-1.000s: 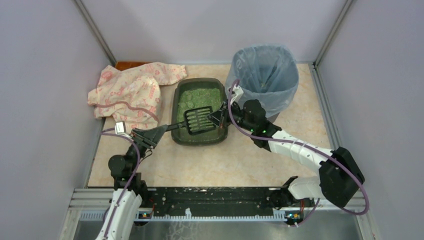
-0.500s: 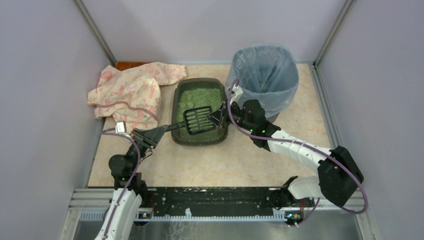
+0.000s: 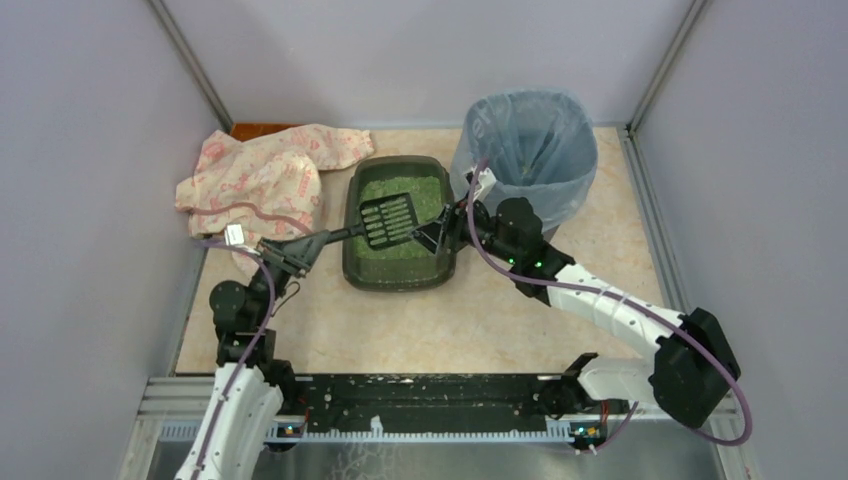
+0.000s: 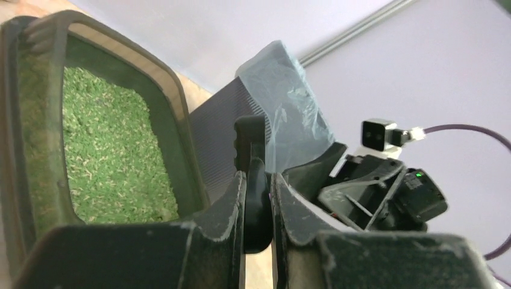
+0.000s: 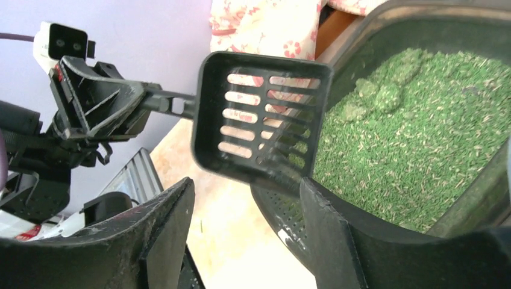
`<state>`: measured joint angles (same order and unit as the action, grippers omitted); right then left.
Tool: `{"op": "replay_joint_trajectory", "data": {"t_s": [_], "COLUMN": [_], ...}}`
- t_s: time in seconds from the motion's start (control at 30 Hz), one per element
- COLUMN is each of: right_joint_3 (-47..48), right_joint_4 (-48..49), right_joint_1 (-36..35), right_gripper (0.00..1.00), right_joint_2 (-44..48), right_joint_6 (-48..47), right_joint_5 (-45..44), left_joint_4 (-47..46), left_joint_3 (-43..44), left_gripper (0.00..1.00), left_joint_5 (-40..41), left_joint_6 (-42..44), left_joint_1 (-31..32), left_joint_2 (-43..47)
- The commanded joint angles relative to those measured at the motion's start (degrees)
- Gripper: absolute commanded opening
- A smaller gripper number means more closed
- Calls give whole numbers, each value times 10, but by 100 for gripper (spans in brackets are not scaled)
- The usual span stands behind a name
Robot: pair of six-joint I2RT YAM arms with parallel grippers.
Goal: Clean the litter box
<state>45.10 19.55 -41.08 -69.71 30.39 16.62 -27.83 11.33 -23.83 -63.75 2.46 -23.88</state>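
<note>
Your left gripper (image 3: 300, 250) pinches the scoop (image 3: 388, 218) over the litter box (image 3: 395, 283), right gripper (image 3: 435, 236) spread nearby; a hard dig could fling litter (image 3: 403, 254) onto the tabletop (image 3: 450, 322).

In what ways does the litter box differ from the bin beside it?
The litter box is a shallow, dark, rectangular tray; the bin is taller and round. The litter box holds green litter; the bin is lined with a blue-grey bag. The scoop hangs over the litter box only. Both stand on the table.
</note>
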Motion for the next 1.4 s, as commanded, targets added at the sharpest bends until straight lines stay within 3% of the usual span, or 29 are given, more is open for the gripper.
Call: {"op": "replay_joint_trajectory", "data": {"t_s": [0.0, 0.47, 0.67, 0.97, 1.07, 1.37], "right_joint_3": [24, -66, -67, -77, -85, -91], "right_joint_4": [-8, -8, -18, -21, -23, -27], "right_joint_1": [1, 1, 1, 1, 2, 3], "right_gripper": [66, 66, 66, 65, 65, 65], "right_joint_2": [47, 111, 111, 115, 123, 131], "right_joint_6": [-28, -32, -48, -57, -58, -58], "right_joint_5": [-21, -26, -33, -39, -43, -47], "left_joint_4": [41, 250, 332, 423, 435, 416], "left_joint_3": [66, 403, 523, 673, 695, 719], "left_gripper": [0, 0, 0, 0, 0, 0], "left_joint_5": [28, 29, 122, 341, 436, 551], "left_joint_6": [76, 293, 397, 538, 594, 735], "left_joint_1": [-3, -1, 49, 208, 254, 338], "left_joint_2": [-49, -391, -479, -595, -622, -682]}}
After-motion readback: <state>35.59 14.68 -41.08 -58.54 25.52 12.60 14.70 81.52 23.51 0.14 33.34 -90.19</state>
